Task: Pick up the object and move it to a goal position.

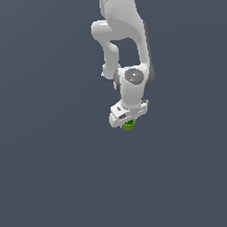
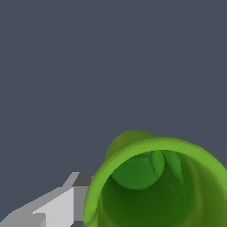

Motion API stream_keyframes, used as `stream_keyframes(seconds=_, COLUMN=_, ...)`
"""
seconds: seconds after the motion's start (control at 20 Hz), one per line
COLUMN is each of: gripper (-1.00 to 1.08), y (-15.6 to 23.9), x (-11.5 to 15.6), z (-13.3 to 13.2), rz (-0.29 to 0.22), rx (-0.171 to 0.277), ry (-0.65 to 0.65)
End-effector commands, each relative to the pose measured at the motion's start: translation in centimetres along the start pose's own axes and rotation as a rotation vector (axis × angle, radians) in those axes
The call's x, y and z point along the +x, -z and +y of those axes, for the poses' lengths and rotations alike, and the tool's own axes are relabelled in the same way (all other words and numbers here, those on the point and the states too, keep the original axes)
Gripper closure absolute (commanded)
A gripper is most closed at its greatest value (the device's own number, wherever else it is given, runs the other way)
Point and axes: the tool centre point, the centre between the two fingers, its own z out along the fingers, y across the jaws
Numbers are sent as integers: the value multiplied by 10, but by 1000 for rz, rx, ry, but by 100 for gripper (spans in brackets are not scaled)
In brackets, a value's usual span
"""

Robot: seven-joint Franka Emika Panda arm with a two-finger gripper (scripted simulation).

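The green cup (image 1: 129,126) sits directly under the white gripper (image 1: 127,120), tucked up against its underside so that only its lower part peeks out below the hand. In the wrist view a grey-white finger (image 2: 66,201) presses on the rim of the cup (image 2: 155,186), so the gripper appears clenched on it. The cup is bright green, cylindrical and hollow, with a rounded rim and darker green inside.
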Motion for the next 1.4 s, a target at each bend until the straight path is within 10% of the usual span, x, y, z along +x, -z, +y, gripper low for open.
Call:
stream_keyframes(seconds=0.0, gripper=108, y=14, x=14, z=-6, rz=2, rx=0, ry=0)
stream_keyframes(seconds=1.35, gripper=108, y=155, x=164, z=-61, rz=1, rx=0, ry=0)
